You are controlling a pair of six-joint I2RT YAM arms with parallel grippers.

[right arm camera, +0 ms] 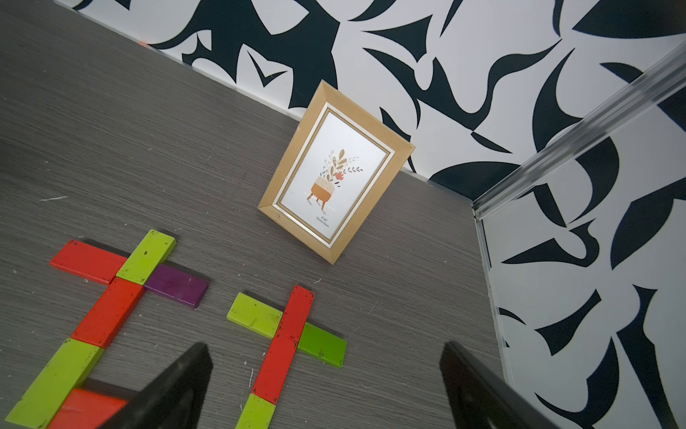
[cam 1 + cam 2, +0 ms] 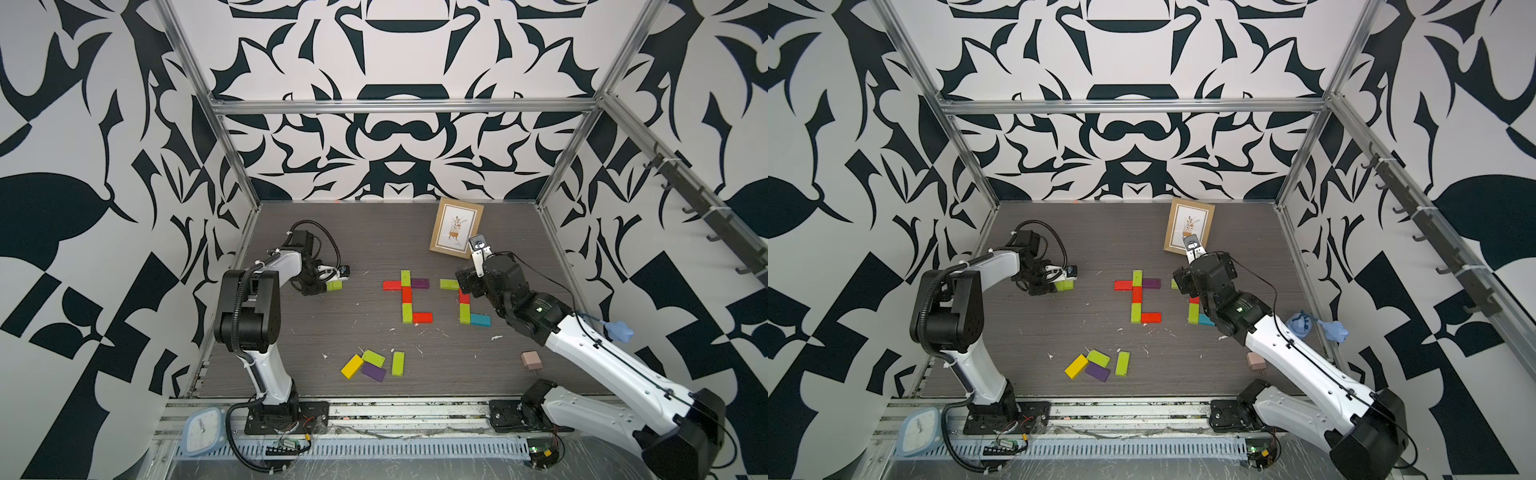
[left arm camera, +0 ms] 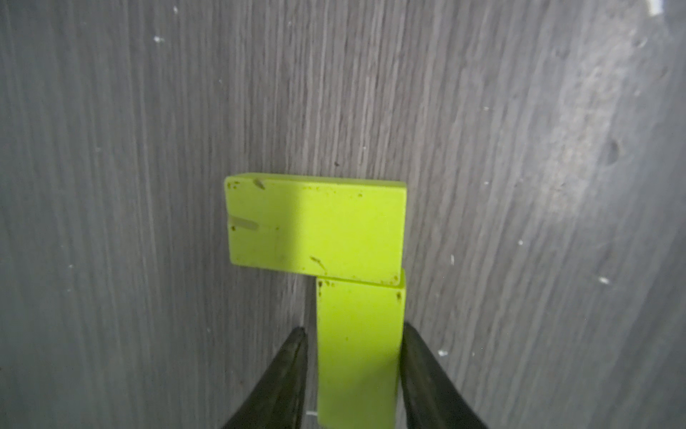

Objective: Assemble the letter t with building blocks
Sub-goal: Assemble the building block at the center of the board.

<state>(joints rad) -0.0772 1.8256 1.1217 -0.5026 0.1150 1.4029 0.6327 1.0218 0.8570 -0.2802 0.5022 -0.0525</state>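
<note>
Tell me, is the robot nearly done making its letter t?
Two t shapes look finished: the middle t and the second t beside it. The left gripper straddles a lime green block set against a crosswise lime green block, seemingly starting a third letter. Four loose blocks wait in front; the right gripper hangs open, empty.

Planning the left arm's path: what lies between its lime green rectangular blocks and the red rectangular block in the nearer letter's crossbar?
Only bare grey wood-grain tabletop with a tiny white fleck, in both top views.
</note>
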